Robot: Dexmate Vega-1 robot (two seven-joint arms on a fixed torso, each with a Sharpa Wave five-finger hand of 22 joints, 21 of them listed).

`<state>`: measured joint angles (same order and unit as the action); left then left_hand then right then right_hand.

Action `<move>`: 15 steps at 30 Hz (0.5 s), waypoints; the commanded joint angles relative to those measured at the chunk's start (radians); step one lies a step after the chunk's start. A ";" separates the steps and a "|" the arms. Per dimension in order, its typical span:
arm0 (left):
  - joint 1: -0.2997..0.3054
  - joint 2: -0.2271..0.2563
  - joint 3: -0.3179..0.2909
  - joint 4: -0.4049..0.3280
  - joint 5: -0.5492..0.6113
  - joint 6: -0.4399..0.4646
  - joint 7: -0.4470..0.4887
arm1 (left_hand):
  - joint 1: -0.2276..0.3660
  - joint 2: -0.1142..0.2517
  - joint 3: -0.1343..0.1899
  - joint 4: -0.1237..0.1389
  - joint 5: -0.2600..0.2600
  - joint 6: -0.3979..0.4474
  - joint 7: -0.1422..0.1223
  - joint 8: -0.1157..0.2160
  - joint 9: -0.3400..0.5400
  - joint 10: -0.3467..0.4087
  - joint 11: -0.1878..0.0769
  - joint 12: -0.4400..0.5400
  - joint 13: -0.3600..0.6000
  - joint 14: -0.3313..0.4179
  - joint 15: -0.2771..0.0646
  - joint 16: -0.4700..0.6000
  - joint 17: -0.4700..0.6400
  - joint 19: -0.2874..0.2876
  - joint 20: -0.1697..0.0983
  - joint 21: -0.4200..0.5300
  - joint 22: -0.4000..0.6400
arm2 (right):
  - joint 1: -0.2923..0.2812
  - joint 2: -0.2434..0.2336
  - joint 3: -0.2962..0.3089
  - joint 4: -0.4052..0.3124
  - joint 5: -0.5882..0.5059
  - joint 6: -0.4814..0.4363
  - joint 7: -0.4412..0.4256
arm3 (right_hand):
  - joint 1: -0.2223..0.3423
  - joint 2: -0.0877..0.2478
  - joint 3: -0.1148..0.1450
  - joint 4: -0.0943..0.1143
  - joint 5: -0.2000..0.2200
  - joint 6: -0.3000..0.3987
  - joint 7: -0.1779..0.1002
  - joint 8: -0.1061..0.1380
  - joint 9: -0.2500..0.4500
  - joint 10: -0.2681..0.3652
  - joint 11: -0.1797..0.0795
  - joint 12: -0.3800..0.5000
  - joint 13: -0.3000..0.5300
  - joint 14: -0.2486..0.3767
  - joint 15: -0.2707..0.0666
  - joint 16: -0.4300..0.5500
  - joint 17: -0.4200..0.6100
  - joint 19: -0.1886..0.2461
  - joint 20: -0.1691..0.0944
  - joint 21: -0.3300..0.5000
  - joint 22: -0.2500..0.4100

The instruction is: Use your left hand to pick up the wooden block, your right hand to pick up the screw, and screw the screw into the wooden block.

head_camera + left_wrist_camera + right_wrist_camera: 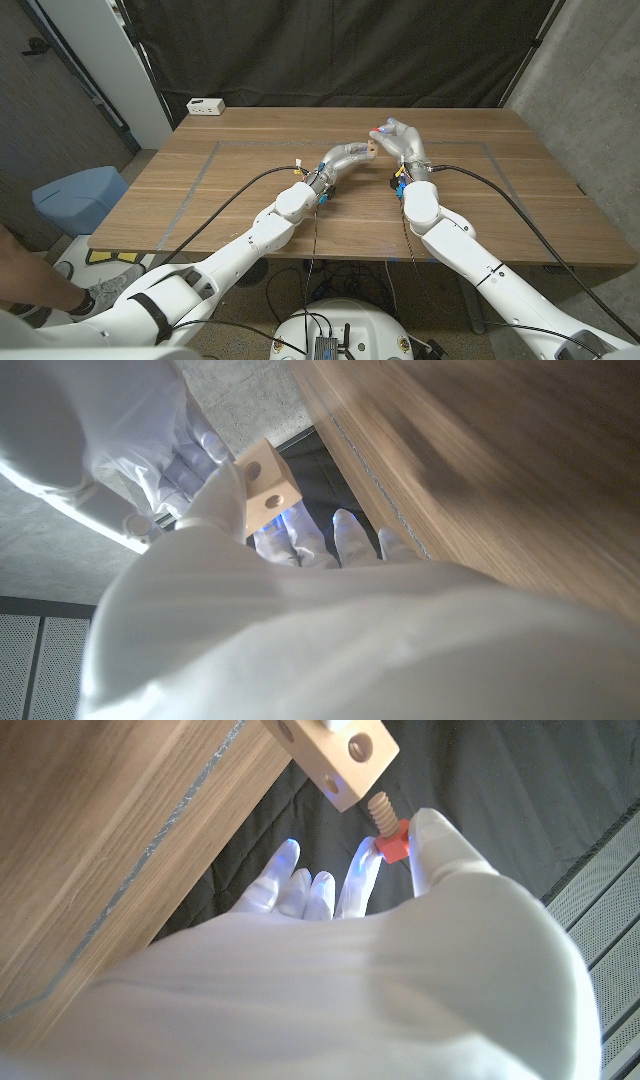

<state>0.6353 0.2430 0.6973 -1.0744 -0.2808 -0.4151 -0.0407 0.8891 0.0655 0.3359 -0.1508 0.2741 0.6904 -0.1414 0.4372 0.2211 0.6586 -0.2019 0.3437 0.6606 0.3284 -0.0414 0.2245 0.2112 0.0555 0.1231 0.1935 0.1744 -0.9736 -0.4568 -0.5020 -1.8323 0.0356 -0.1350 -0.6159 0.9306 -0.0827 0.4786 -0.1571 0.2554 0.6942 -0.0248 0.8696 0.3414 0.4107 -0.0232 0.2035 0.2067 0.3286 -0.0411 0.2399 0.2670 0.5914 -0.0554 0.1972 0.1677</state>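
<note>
A pale wooden block (266, 488) with round holes is held up above the table in my left hand (250, 600). The same wooden block (335, 755) appears in the right wrist view, and in the head view (371, 150) it sits between the two hands over the table's far middle. My right hand (400, 940) pinches the screw (388, 830) by its red head; its wooden threaded shaft points at the block's face and its tip touches or nearly touches it. In the head view my left hand (347, 157) and right hand (403, 142) meet.
The wooden table (250, 190) carries a taped rectangle outline. A white power strip (206, 105) lies at the far left corner. A blue bin (78, 198) stands on the floor to the left, and a person's foot (95, 298) is at the lower left.
</note>
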 commanded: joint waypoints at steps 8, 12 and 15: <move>-0.011 -0.009 -0.002 0.023 -0.010 -0.005 -0.011 | -0.005 0.006 0.008 0.000 0.004 0.049 0.003 0.010 0.006 0.009 -0.003 -0.002 0.003 0.009 -0.063 -0.007 0.003 -0.003 0.004 0.003 0.003 | 0.011 0.002 -0.011 0.020 0.001 0.002 0.009 | -0.001 0.010 -0.003 -0.001 0.006 -0.007 -0.003 0.009 -0.002 -0.002 -0.003 -0.002 0.004 0.004 -0.069 -0.004 0.001 -0.004 -0.053 -0.004 0.003; -0.012 -0.009 -0.002 0.025 -0.011 -0.005 -0.012 | -0.005 0.005 0.008 0.000 0.004 0.049 0.003 0.010 0.006 0.011 -0.003 -0.002 0.003 0.010 -0.062 -0.007 0.002 -0.003 0.004 0.003 0.003 | 0.014 0.004 -0.013 0.025 0.001 0.002 0.009 | -0.001 0.011 -0.003 -0.001 0.007 -0.004 -0.002 0.010 -0.003 -0.002 -0.003 -0.002 0.004 0.004 -0.070 -0.004 0.001 -0.004 -0.053 -0.004 0.003; -0.013 -0.010 -0.002 0.028 -0.013 -0.006 -0.015 | -0.006 0.007 0.009 0.000 0.004 0.048 0.004 0.009 0.006 0.013 -0.002 -0.001 0.003 0.009 -0.061 -0.007 0.003 -0.003 0.005 0.003 0.003 | 0.015 0.005 -0.014 0.029 0.002 0.004 0.009 | -0.001 0.011 -0.004 -0.001 0.007 -0.005 -0.003 0.010 -0.004 -0.002 -0.003 -0.002 0.004 0.003 -0.070 -0.004 0.001 -0.004 -0.053 -0.004 0.003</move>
<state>0.6282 0.2370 0.6961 -1.0578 -0.2893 -0.4151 -0.0488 0.8864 0.0627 0.3361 -0.1506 0.2732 0.6903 -0.1414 0.4403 0.2276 0.6586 -0.2018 0.3438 0.6605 0.3284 -0.0414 0.2169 0.2112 0.0555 0.1231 0.1934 0.1744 -0.9650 -0.4559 -0.5102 -1.8161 0.0366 -0.1355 -0.6094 0.9263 -0.0785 0.4785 -0.1573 0.2554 0.6887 -0.0302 0.8738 0.3346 0.4107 -0.0232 0.2035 0.2067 0.3286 -0.0411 0.2399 0.2670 0.5914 -0.0554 0.1973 0.1677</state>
